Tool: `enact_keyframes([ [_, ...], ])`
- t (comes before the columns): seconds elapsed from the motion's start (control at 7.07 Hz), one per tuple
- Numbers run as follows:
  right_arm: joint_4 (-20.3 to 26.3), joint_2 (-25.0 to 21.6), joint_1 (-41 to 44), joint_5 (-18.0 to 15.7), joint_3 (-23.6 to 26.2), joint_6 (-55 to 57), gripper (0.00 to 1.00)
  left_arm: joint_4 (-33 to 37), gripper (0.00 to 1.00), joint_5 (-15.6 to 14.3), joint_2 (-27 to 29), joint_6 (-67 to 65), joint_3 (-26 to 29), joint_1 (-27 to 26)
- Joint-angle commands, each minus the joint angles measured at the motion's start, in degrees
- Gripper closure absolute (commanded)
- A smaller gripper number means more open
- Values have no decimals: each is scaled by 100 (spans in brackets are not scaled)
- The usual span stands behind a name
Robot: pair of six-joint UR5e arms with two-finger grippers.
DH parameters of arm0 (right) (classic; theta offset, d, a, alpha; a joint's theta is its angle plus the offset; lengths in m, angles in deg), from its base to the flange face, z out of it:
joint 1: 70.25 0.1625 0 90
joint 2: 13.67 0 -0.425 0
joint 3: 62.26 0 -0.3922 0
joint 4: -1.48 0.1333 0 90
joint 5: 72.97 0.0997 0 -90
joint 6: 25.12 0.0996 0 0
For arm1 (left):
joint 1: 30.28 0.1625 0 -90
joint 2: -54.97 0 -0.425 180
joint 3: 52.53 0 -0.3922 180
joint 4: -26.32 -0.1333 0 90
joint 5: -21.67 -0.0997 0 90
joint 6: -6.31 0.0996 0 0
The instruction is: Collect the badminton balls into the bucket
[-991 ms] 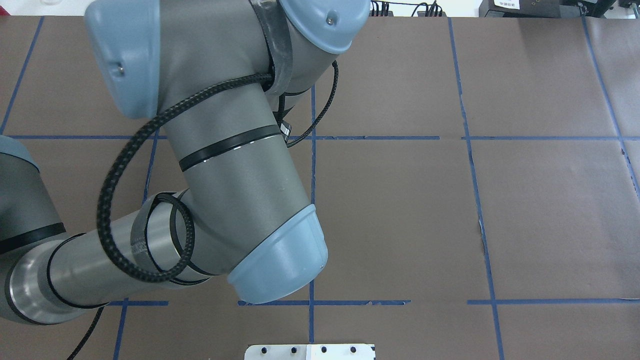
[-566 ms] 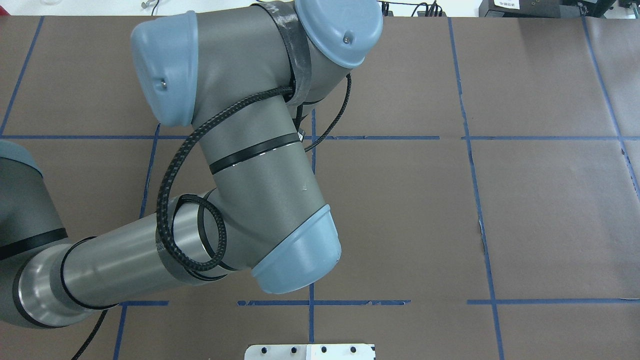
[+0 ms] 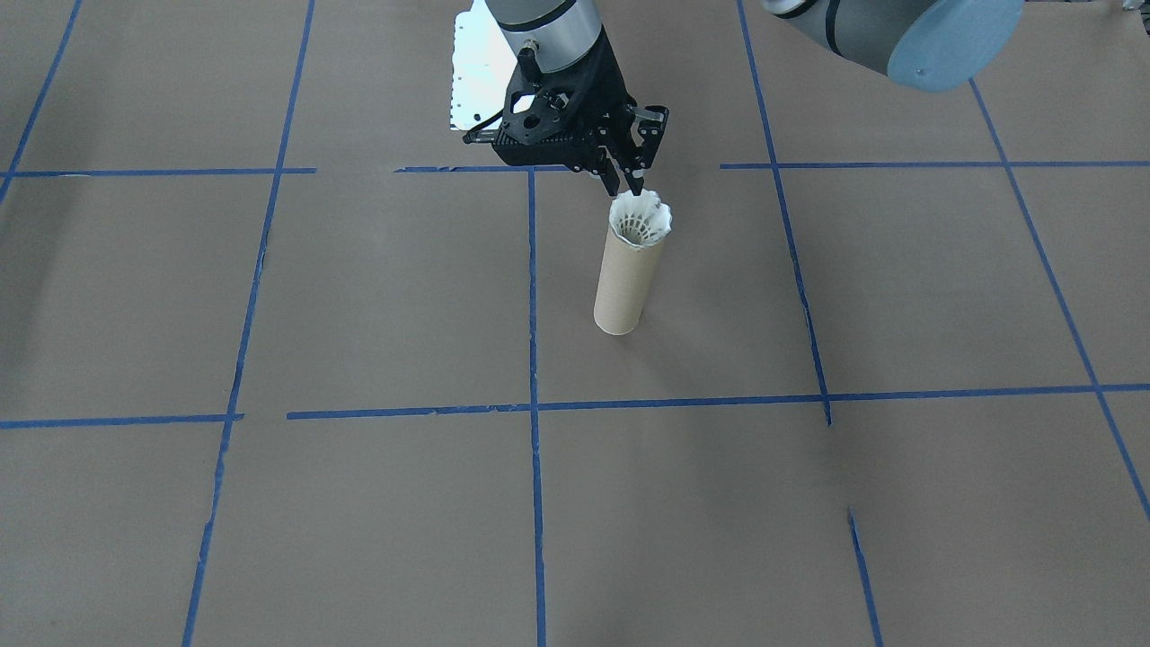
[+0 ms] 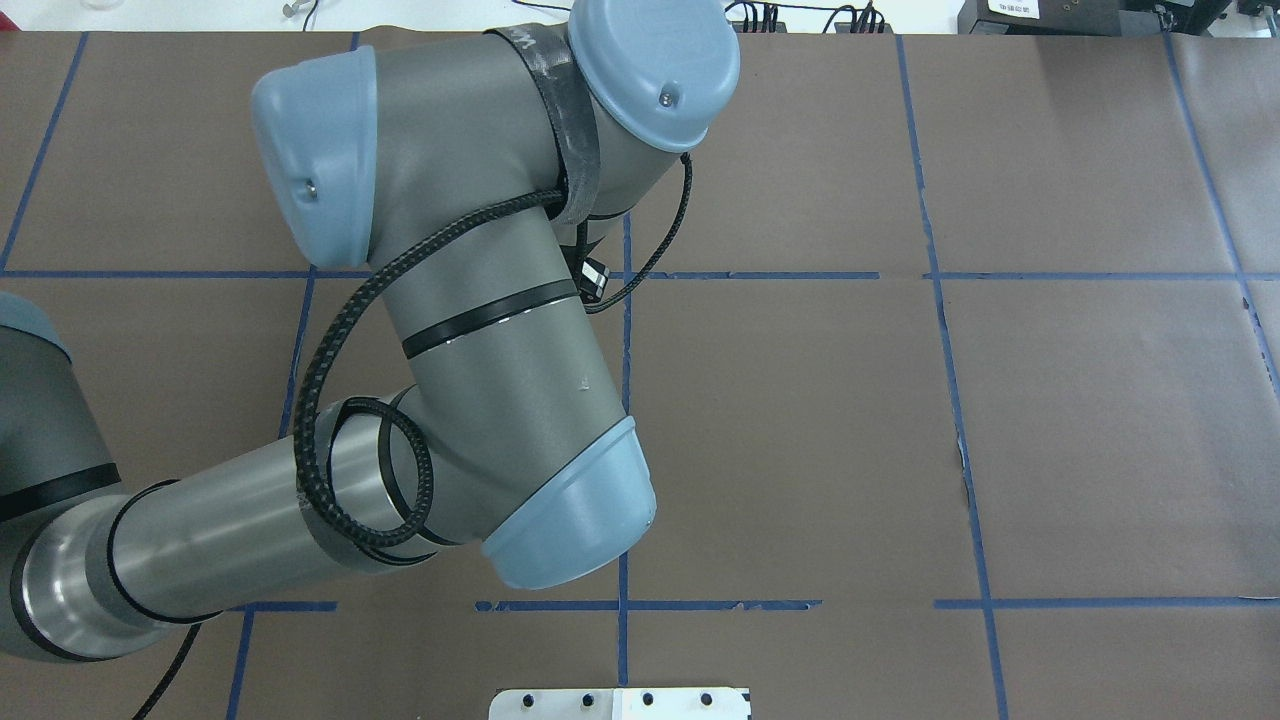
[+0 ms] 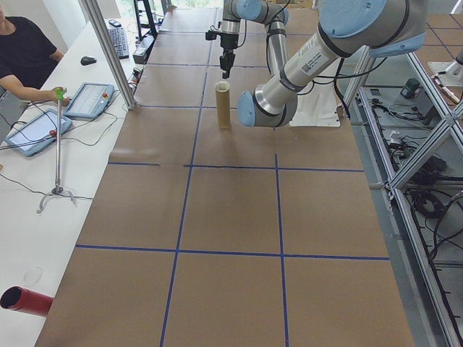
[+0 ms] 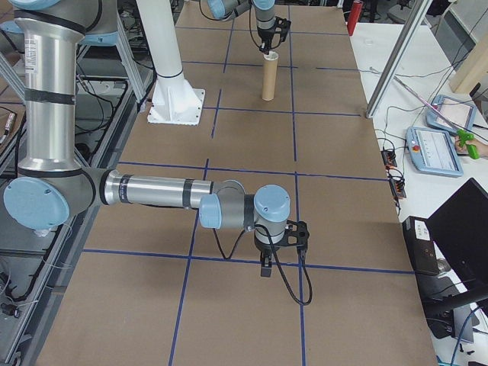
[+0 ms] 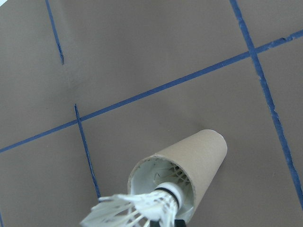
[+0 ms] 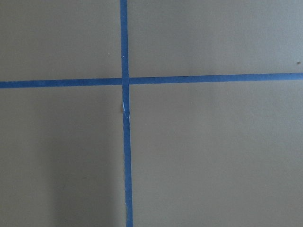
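The bucket (image 3: 620, 288) is a tall brown cardboard tube standing upright near the middle of the table, also seen in the side views (image 5: 223, 108) (image 6: 268, 80). A white feather badminton ball (image 3: 640, 223) sits cork-down in its mouth. My left gripper (image 3: 632, 189) hangs right above it, shut on the far edge of the feather skirt. In the left wrist view the badminton ball (image 7: 142, 208) is blurred, its cork at the rim of the bucket (image 7: 199, 151). My right gripper (image 6: 265, 268) points down over bare table far from the tube; I cannot tell whether it is open or shut.
The white robot base plate (image 3: 467, 81) lies just behind the tube. In the overhead view my left arm (image 4: 480, 330) covers tube and gripper. A person (image 5: 25, 58) sits at the side table with tablets. Blue tape lines (image 8: 124, 113) cross the brown table cover.
In the overhead view my left arm's elbow and wrist joints swung to the right, then eased back a little to the left. The right side of the table looks the same.
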Motion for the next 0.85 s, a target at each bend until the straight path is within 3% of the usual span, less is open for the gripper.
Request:
enact_keyframes([
  [0.0, 0, 0, 0, -9, 0, 0, 0, 115, 0, 5, -242, 4, -385, -8],
  [0.28, 0, 0, 0, 0, 0, 0, 0, 412, 0, 31, -550, 604, -756, -260],
  [0.42, 0, 0, 0, 0, 0, 0, 0, 693, 0, 92, -682, 1245, -765, -741],
  [0.71, 0, 0, 0, 0, 0, 0, 0, 1911, 0, 1220, -1723, 2475, -766, -1944],
])
